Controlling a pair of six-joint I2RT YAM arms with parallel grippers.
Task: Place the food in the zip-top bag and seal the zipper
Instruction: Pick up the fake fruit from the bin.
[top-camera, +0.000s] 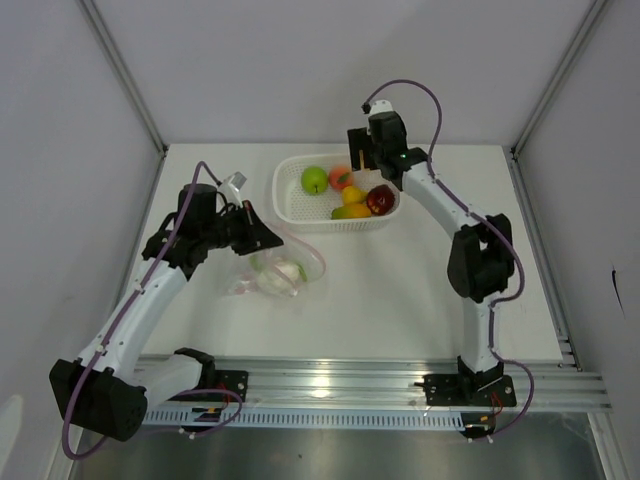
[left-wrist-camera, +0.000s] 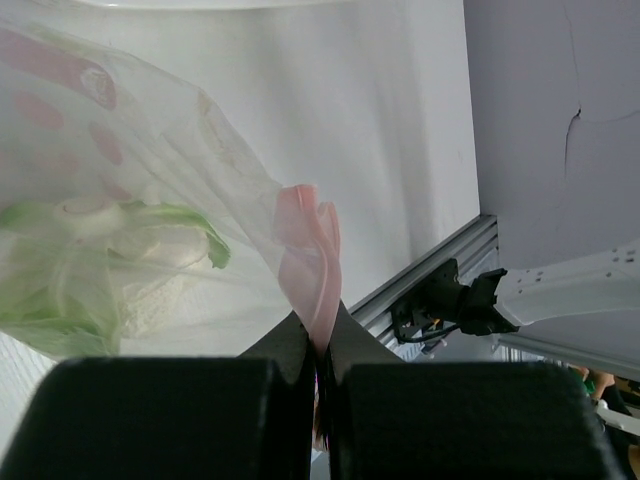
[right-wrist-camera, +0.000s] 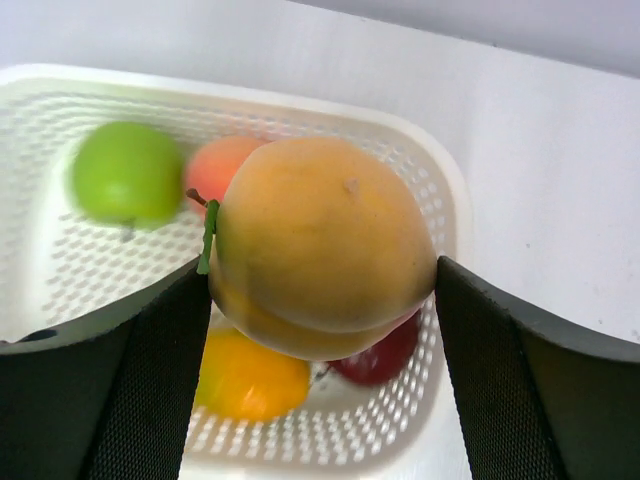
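Left gripper (left-wrist-camera: 319, 345) is pinched tight on the zipper (left-wrist-camera: 308, 245) of the bag (top-camera: 285, 268). The bag sits left of centre, just nearer than the basket (top-camera: 280, 190) — a leafy vegetable (left-wrist-camera: 130, 255) inside. Right gripper (right-wrist-camera: 320, 320) clasps a peach (right-wrist-camera: 320, 230) above the basket — far right.

Bright, even overhead light w/ soft shadows; glare on front rail (top-camera: 320, 376); wrist cams blurry close-up.

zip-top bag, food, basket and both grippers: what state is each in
zip-top bag: mouth open, edge pinched
leafy vegetable: inside the bag
left gripper: shut on zip-top bag
basket: upright, other fruit inside
orange fruit: held above basket
right gripper: shut on orange fruit
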